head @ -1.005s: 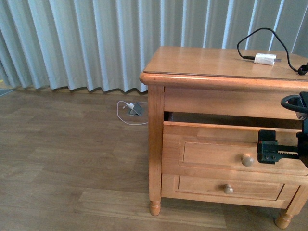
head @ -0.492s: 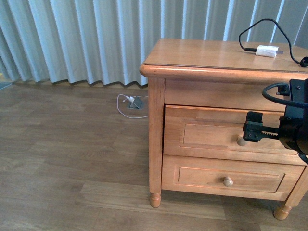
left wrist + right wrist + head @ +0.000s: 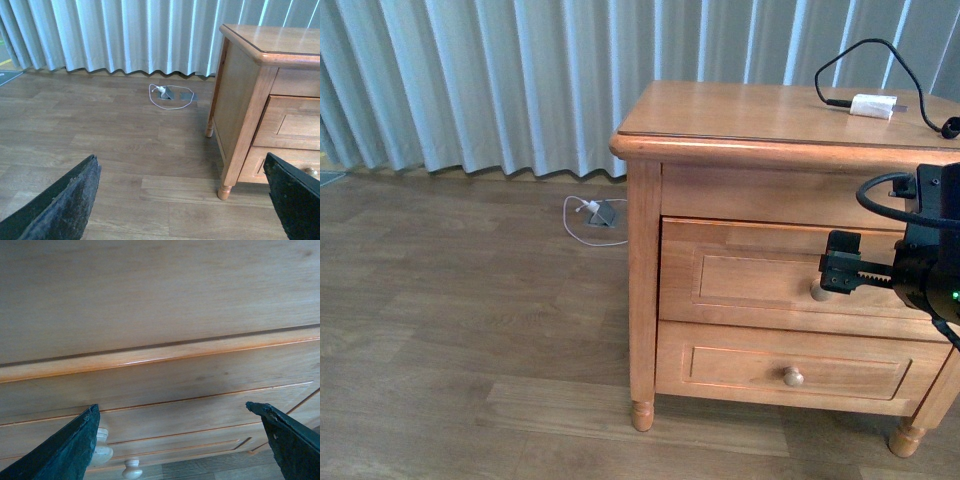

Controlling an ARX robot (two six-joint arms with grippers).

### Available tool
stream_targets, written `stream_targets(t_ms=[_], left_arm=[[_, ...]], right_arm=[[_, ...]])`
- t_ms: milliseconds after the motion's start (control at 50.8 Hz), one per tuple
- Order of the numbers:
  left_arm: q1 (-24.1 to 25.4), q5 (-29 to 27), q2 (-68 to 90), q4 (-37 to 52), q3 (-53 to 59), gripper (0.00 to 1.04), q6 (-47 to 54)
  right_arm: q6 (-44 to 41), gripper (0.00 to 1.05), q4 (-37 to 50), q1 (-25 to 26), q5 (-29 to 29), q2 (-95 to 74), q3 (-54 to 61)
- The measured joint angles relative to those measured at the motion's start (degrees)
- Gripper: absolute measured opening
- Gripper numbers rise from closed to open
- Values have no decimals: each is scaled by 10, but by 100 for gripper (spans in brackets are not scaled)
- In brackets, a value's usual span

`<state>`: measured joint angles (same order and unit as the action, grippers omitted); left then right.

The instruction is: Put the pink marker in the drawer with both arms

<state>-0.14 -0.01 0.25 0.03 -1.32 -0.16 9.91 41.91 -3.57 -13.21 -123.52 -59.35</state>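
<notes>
The drawer point(image 3: 750, 278), the upper and taller one of the honey wooden cabinet point(image 3: 645, 300), sits pushed in, flush with the frame. My right gripper point(image 3: 840, 268) hovers open just in front of its round pale knob point(image 3: 818, 292). In the right wrist view the right gripper point(image 3: 171, 407) is spread wide against the drawer front point(image 3: 165, 410), with the knob point(image 3: 102, 450) beside one finger. My left gripper point(image 3: 180, 157) is open above bare floor, left of the cabinet point(image 3: 240, 100). The pink marker is out of view.
A white charger block point(image 3: 873, 105) with a black cable lies on the cabinet top. The shallower lower drawer point(image 3: 790, 372) is shut. A white cable and small grey plug point(image 3: 598, 214) lie on the wooden floor by the curtain point(image 3: 470, 80).
A second ago the upper drawer stood pulled out with a dark gap above it; now it is pushed in. My right gripper moved forward with it and stays by the knob.
</notes>
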Motion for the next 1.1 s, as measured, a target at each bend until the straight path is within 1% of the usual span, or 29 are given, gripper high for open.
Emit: stream_targets(t_ms=[256, 729, 886, 985, 1103], left_arm=[[0, 0, 0, 0, 0, 99, 0], [0, 0, 0, 0, 0, 99, 0], [0, 0, 0, 0, 0, 99, 0], [0, 0, 0, 0, 0, 99, 0], [0, 0, 0, 0, 0, 99, 0]], right_arm=[[-6, 96, -6, 1, 3, -7, -18], [-12, 96, -25, 12, 37, -2, -18], [-15, 96, -36, 14, 62, 26, 6], [-19, 96, -56, 17, 74, 60, 26], [-31, 96, -91, 24, 105, 119, 67]])
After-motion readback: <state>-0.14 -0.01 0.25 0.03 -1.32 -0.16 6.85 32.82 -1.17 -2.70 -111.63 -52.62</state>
